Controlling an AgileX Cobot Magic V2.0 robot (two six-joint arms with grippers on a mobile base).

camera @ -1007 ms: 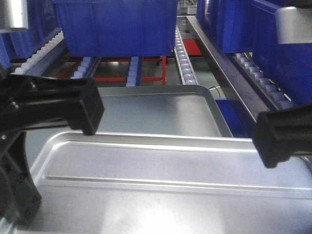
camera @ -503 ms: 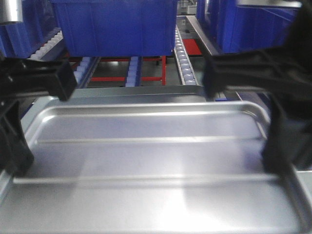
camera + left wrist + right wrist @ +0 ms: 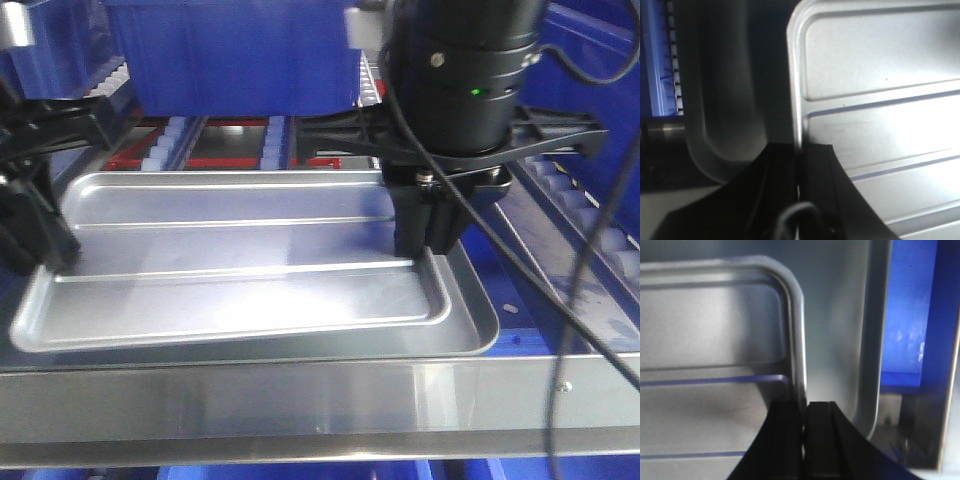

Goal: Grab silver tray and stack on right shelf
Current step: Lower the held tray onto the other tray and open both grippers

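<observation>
The silver tray (image 3: 250, 270) lies with its long axis running left to right, held at both short ends. The left gripper (image 3: 48, 250) is pinched on the left rim and the right gripper (image 3: 425, 250) on the right rim. Each wrist view shows the black jaws closed with the thin raised rim between them. Neither arm is the nearer one, since each holds one end.

The tray sits over the larger grey tray (image 3: 470, 335), which rests on the right shelf (image 3: 300, 400) just behind its broad brushed-steel front edge. Whether the two trays touch cannot be told from here. The silver one is offset toward the left and far side, so the grey rim shows along the near side and the right.

The silver tray is bright, mirror-like sheet metal with rounded corners, a low rolled rim and two long ridges across its floor. The grey tray is duller and smooth. The silver one looks slick and thin-edged, so I judge the grip has little margin. At the far side stand white rollers (image 3: 165, 140) and a blue bin (image 3: 240, 50).

The coming move depends on keeping both ends level and squaring the tray over the grey one.
</observation>
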